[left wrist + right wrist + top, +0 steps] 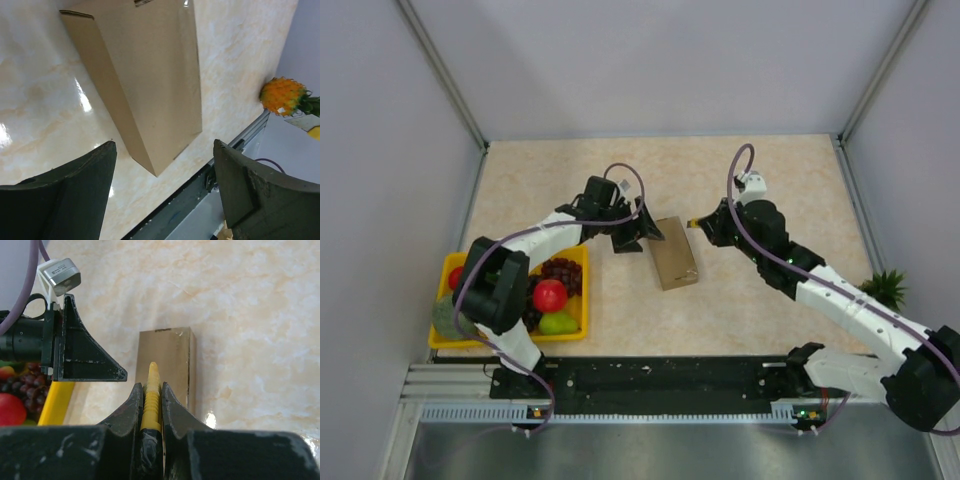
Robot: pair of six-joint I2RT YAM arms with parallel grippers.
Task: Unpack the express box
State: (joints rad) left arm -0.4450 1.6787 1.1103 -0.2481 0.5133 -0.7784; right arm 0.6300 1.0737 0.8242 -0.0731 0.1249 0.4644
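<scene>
We see the express box (673,252) lying flat and closed near the middle of the worktop (770,180), about midway between its left and right edges. Our left hand (640,236) hangs by the box's far left corner, spread wide and empty. Our right hand (712,227) is clamped on a thin yellow tool (153,377) pointing at the box.

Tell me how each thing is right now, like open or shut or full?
express box: flap shut, lying flat.
left gripper: open, holding nothing.
right gripper: shut on the yellow tool.
yellow tray: full of fruit.
</scene>
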